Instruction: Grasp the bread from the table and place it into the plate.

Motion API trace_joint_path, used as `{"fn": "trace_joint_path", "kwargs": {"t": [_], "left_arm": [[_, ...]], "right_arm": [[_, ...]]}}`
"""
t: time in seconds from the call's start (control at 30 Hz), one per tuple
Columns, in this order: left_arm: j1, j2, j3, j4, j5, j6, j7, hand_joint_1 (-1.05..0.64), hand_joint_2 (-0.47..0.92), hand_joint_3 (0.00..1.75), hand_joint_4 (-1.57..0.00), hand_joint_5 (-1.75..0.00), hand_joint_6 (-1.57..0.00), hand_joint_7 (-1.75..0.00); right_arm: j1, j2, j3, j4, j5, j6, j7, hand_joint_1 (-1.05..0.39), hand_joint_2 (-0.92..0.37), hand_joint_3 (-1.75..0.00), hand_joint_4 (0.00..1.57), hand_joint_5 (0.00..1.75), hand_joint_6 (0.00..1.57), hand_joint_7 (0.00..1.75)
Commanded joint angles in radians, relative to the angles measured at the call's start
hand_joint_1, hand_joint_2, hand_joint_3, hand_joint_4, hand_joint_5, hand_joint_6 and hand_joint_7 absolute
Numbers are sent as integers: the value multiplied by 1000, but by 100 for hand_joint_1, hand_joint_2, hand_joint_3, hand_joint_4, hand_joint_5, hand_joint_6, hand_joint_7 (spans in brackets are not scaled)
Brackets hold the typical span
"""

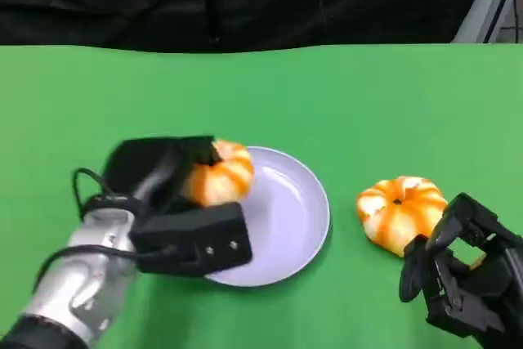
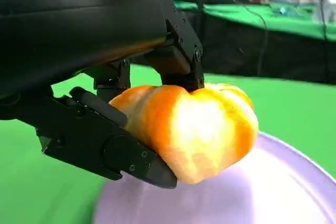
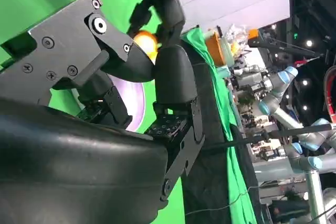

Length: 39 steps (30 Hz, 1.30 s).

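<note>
Bread gripped in left hand fingers above plate; right hand fingers curled, empty.

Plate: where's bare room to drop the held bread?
The plate's middle and right half are bare, out to the rim facing the second bread. Its left edge is crowded: the left hand holds the bread there. The right hand sits beside the second bread.

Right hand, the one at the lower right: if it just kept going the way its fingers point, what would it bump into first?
Probably the left hand with its held bread: the right hand sits across from it, fingers toward it. Depth is hard to judge.
</note>
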Motion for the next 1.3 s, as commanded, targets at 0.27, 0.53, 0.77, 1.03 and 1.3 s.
{"fn": "trace_joint_path", "kwargs": {"t": [0.27, 0.53, 0.77, 1.03, 1.3], "left_arm": [[-4, -24, -36, -34, 17, 16, -61, -6, 92, 9, -86, -139, -118, -27], [41, 4, -28, -73, -60, -116, -131, -89, 92, 34, -5, -6, -19, -1], [40, 34, -42, -76, -16, -123, -163, -105, 92, 48, 0, 0, -9, 0], [59, 61, -30, -113, 1, -118, -198, -105, 92, 56, 0, 0, -11, -3], [145, 23, 101, -240, -219, -70, -292, -79, 92, 37, -14, -5, -26, -5]], "right_arm": [[3, -2, 4, -18, -1, 1, -13, -15, -43, -132, 87, 175, 70, 164], [10, -3, 10, -29, 0, 4, -16, -14, -43, -134, 88, 175, 71, 164], [11, -1, 10, -32, 4, 5, -15, -14, -43, -134, 87, 175, 70, 164], [14, 4, 17, -37, -8, 0, -23, -15, -42, -134, 88, 175, 71, 163], [14, -3, 9, -41, -3, 6, -22, -15, -41, -135, 87, 175, 70, 164]]}}
